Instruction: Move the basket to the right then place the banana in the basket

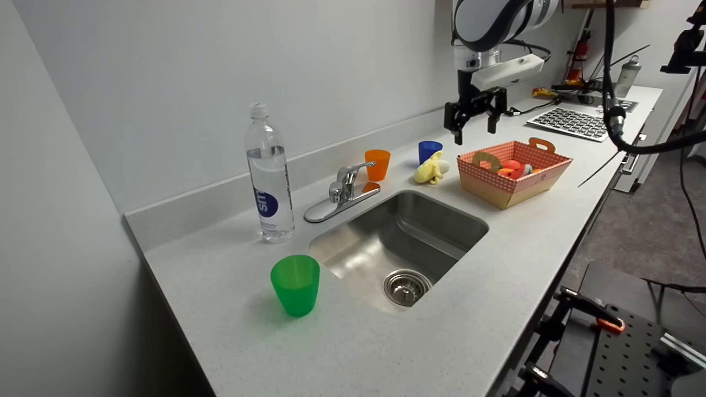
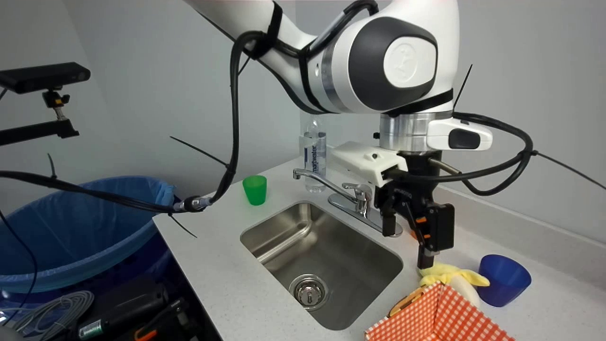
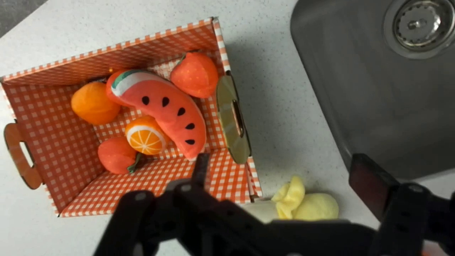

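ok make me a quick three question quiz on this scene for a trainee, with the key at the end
1. Multiple choice: where is the banana relative to the basket?
A) inside it
B) outside it, next to it
C) hanging from its handle

2. True or false: the tool is open and holds nothing.

3. Fill in: the cup nearest the banana is coloured ____.

Key:
1. B
2. True
3. Blue
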Controlling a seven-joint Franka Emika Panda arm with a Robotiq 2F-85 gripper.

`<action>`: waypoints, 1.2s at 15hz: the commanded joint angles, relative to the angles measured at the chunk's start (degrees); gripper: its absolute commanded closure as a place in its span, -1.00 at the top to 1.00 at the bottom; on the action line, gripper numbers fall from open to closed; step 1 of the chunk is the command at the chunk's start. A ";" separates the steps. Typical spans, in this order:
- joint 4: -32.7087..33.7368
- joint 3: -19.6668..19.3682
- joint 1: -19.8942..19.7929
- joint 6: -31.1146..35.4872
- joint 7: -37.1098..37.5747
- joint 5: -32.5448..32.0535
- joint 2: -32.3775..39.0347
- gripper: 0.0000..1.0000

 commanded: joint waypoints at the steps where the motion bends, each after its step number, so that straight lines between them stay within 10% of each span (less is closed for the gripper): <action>1: 4.66 0.10 0.65 -1.07 7.87 3.98 1.48 1.00; 18: 22.52 -3.07 0.22 -7.24 37.91 9.27 16.48 1.00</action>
